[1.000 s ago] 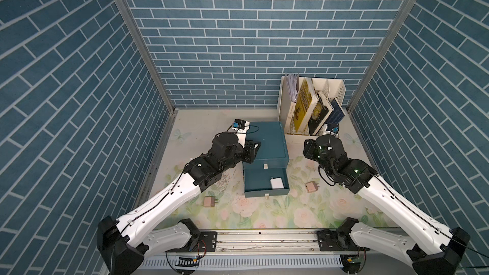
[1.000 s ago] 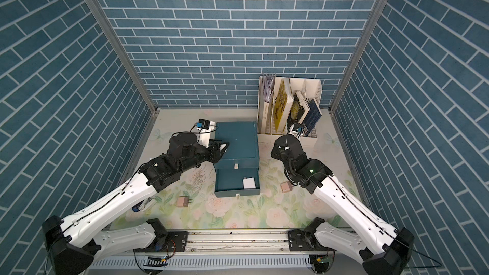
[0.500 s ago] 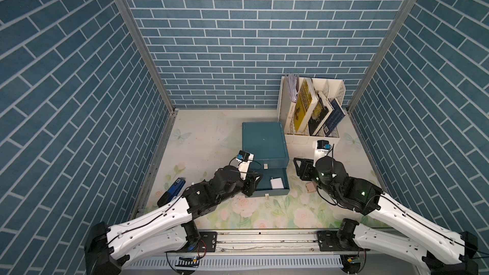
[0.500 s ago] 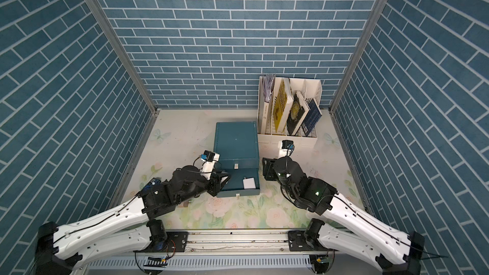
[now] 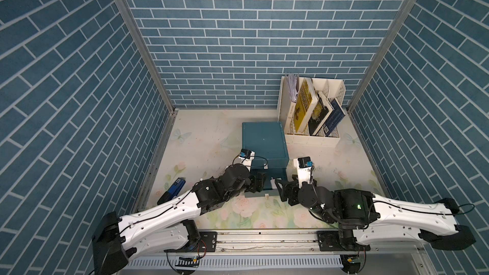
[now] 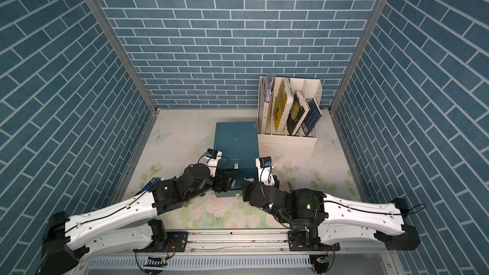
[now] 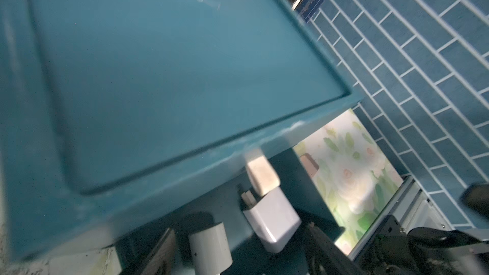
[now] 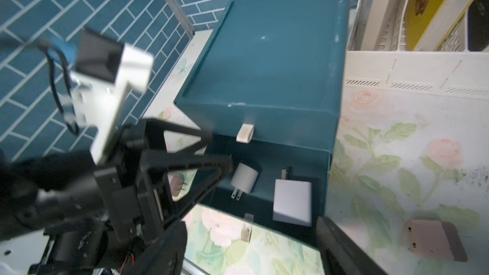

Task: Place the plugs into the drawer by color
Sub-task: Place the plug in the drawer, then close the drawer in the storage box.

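Note:
The teal drawer chest [image 5: 264, 141] [image 6: 235, 138] has its lowest drawer pulled out. Two white plugs lie in that drawer: a rounded one [image 8: 244, 178] [image 7: 209, 247] and a square one [image 8: 292, 201] [image 7: 272, 218]. My left gripper [image 5: 260, 185] [image 7: 239, 231] hangs open over the drawer, and the rounded plug lies loose near one finger. At the drawer's front right corner my right gripper [image 5: 281, 189] [image 8: 251, 234] is open with nothing in it. One pink plug [image 8: 434, 239] [image 6: 286, 185] lies on the mat right of the drawer. Another pink plug [image 8: 176, 182] lies on its left.
A white slatted book rack [image 5: 312, 136] with several books stands right behind the chest. A blue object [image 5: 174, 190] lies by the left wall. Blue brick walls close in three sides, and the arm rail [image 5: 264, 239] runs along the front.
Both arms came down and forward to the open drawer. My left gripper opened and let go of a white plug, so two now lie there. My right gripper opened wider.

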Controlling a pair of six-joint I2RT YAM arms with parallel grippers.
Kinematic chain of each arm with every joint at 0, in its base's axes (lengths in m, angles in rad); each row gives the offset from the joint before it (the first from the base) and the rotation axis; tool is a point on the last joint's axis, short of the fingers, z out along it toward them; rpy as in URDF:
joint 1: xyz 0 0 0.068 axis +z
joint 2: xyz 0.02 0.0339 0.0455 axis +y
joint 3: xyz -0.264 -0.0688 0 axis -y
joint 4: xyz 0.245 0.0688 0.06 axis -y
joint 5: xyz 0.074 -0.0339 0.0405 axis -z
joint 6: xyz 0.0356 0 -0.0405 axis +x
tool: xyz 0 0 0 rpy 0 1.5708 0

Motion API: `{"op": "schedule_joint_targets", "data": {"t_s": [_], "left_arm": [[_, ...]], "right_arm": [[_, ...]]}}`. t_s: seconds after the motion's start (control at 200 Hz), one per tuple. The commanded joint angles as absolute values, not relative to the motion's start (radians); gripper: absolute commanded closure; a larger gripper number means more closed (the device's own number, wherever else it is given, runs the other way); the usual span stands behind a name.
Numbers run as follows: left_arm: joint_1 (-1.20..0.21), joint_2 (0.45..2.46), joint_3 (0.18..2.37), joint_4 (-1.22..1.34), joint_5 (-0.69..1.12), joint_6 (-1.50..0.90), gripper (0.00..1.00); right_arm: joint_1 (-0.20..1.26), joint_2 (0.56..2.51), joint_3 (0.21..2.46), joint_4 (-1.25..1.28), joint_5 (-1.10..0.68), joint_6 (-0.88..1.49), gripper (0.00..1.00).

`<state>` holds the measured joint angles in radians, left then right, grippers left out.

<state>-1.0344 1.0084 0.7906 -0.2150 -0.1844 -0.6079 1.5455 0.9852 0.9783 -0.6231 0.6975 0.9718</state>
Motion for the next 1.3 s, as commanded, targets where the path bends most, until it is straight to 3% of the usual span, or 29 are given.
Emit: {"op": "schedule_joint_targets", "data": {"t_s": [0.0,0.14,0.21,0.55,1.12,1.29], "left_arm": [[-1.039,0.970,0.940,-0.328,-0.308,-0.564,0.14],[-1.030,0.983,1.076,-0.418,-0.490,-0.470,0.04],[-0.981,1.025,1.117,-0.454,-0.498,-0.446,0.04],[-0.707,1.120,1.019,-0.374,-0.141,-0.514,0.20],[-0.671,1.180,0.935,-0.297,-0.056,-0.456,0.39],[-0.672,1.180,0.903,-0.285,-0.045,-0.441,0.42]], "right_arm": [[1.612,1.036,0.987,-0.673,0.784,1.066,0.19],[1.652,1.071,0.892,-0.529,0.734,1.126,0.21],[1.659,1.102,0.857,-0.502,0.717,1.185,0.26],[1.645,1.218,0.783,-0.360,0.692,1.280,0.43],[1.450,1.305,0.731,-0.129,0.636,1.101,0.53],[1.417,1.332,0.752,-0.083,0.702,1.011,0.55]]}}
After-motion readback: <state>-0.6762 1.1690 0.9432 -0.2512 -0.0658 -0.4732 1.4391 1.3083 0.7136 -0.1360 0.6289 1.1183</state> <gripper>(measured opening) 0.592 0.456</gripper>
